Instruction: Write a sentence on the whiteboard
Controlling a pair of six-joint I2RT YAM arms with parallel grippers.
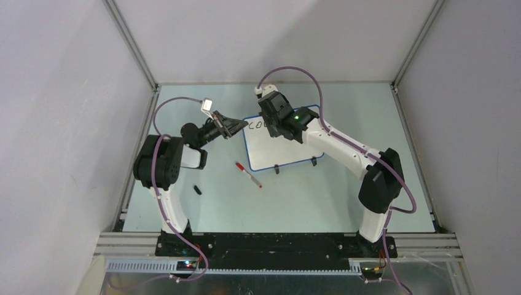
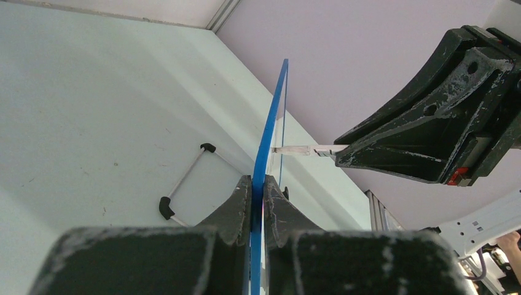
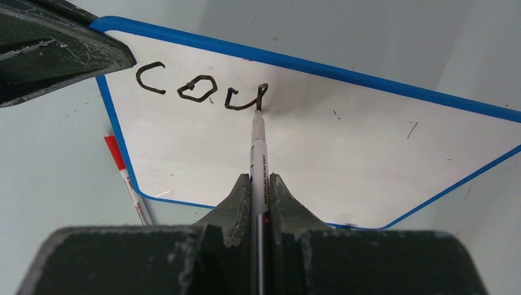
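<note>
The whiteboard (image 1: 279, 147) with its thin blue rim stands tilted at mid table. It fills the right wrist view (image 3: 319, 141). Black letters "cou" (image 3: 196, 89) are on its top left. My left gripper (image 1: 235, 127) is shut on the board's left blue edge (image 2: 265, 153). My right gripper (image 1: 274, 126) is shut on a white black-ink marker (image 3: 258, 160), whose tip touches the board at the end of the "u". The marker and right gripper also show beside the board in the left wrist view (image 2: 307, 150).
A red-capped marker (image 1: 248, 174) lies on the table in front of the board's left corner, also in the right wrist view (image 3: 128, 181). A small black cap (image 1: 197, 189) lies near the left arm. The board's black feet (image 1: 278, 167) rest on the table.
</note>
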